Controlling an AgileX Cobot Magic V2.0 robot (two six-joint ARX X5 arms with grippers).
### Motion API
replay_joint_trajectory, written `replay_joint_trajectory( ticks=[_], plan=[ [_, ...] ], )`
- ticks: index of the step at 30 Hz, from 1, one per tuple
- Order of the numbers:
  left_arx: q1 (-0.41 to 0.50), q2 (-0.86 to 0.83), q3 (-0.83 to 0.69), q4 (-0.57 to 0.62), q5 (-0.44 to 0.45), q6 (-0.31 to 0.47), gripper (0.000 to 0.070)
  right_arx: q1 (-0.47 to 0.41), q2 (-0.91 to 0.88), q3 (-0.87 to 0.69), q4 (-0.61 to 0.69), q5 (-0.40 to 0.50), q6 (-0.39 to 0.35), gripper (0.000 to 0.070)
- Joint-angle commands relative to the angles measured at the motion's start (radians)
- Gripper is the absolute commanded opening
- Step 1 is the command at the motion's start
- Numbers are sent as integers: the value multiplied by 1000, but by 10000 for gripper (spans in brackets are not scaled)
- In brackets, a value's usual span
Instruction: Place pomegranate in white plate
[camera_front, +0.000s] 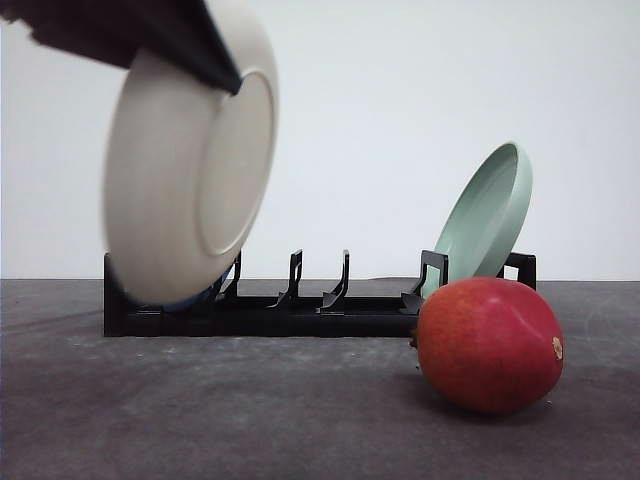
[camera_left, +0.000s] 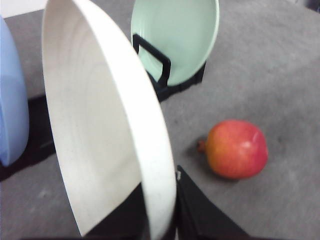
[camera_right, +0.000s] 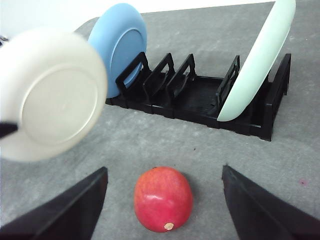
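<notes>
My front camera sat low, near table height, looking forward across the grey table (camera_front: 200, 410) at the black rack (camera_front: 300, 310). My left wrist camera looked down from close behind the white plate (camera_left: 105, 135). My right wrist camera looked down from just above the pomegranate (camera_right: 163, 198). All three views shared rack, plate and pomegranate.

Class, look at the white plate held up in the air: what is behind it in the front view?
Behind the white plate, the black rack's left end and a sliver of the blue plate show. The front view hides most of that plate; the right wrist view shows it standing in the rack.
</notes>
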Motion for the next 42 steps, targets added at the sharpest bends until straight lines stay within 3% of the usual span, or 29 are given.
replay_joint_trajectory(
  ticks=[1,12,24,33,36,40,42],
  plan=[
    [-23,4,0,-18,-23,60,10,4,2,16,11,0,10,457],
    [-92,119,1,-188,-39,484,10,4,2,16,11,0,9,458],
    [-133,407,65,-171,-88,761,10,4,2,16,11,0,6,457],
    [-135,567,124,-168,-138,818,17,4,2,16,11,0,2,458],
    [-135,583,126,-172,-138,818,52,4,2,16,11,0,2,457],
    [-135,584,128,-175,-140,803,284,4,2,16,11,0,2,458],
    [-135,584,133,-178,-149,780,353,4,2,16,11,0,1,458]
  ],
)
